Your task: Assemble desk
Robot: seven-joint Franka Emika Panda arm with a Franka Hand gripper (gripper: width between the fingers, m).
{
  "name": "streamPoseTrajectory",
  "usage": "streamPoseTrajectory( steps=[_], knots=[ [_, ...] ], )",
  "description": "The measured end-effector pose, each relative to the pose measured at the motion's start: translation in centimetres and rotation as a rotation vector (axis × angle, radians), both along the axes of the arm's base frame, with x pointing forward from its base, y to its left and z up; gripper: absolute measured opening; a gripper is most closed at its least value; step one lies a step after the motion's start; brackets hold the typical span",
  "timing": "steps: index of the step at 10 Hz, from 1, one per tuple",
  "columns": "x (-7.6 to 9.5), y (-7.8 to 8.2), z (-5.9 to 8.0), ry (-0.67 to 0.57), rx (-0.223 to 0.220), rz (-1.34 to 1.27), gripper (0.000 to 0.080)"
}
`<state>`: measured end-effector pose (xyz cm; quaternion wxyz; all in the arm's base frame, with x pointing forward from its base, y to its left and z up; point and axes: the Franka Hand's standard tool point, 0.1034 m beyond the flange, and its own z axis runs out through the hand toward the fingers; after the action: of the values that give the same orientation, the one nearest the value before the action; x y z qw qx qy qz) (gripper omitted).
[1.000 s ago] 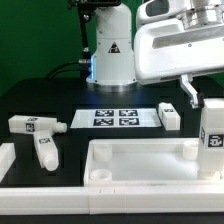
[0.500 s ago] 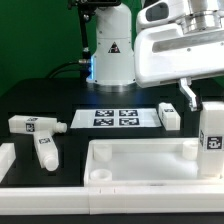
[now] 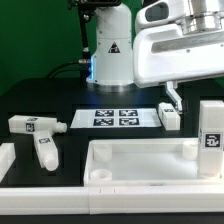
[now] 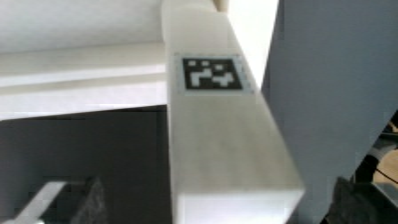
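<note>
We see the white tabletop panel (image 3: 140,165) lying flat, rim upward. An upright leg (image 3: 210,135) stands at its short edge on the exterior view's right, tag facing us. Two lying legs (image 3: 35,126) rest beyond the opposite short edge. A fourth leg (image 3: 170,117) sits beyond the far long edge, beside the marker board (image 3: 115,117) and under the gripper (image 3: 173,98). Its fingers are spread.

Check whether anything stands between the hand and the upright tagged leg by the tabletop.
Nothing visible does. In the wrist view the upright leg stands between the open hand's fingers with nothing in front of it. The short leg by the marker board lies off to the side.
</note>
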<state>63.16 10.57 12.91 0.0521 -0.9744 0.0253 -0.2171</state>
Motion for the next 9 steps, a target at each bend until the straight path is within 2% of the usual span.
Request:
streamPoseTrajectory(
  steps=[1,4,5,7,8,9],
  knots=[
    [-0.2,-0.2,-0.38,0.12,-0.002,-0.011,0.0648],
    [-0.78,-0.09,-1.18,0.315,0.002,-0.053,0.0649],
    [-0.61,0.08,-0.84,0.368,0.015,-0.08,0.0649],
    [-0.23,0.28,-0.6,0.376,0.026,-0.096,0.0649],
    [-0.26,0.28,-0.64,0.377,0.025,-0.095,0.0561],
    [-0.26,0.29,-0.64,0.377,0.026,-0.098,0.0378]
  ],
)
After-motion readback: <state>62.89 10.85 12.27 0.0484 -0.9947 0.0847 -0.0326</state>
